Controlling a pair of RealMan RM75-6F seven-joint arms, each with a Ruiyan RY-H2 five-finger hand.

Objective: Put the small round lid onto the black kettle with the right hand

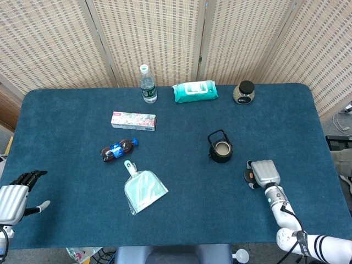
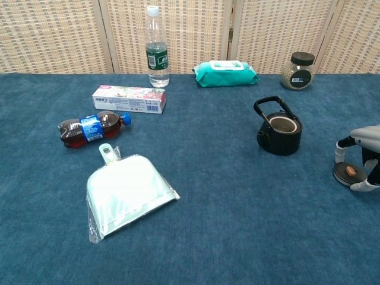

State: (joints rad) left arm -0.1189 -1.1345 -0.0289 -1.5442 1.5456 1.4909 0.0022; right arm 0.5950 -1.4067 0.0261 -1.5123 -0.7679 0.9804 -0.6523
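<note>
Straddling the small round lid (image 2: 348, 173), your right hand (image 2: 363, 159) seems not yet pinching; close evenly before lifting toward the black kettle (image 2: 280, 131).

Two bottles: one clear water bottle (image 2: 157, 47) upright, one dark drink bottle (image 2: 92, 127) lying down. One toothpaste box (image 2: 129, 98), one wet-wipes pack (image 2: 226, 73), one dustpan (image 2: 126, 192), one jar (image 2: 298, 70), one black kettle (image 2: 279, 127), one small round lid (image 2: 348, 173).

Lidless black kettle (image 2: 279, 134) upright; small round lid (image 2: 348, 173) flat nearby.
</note>
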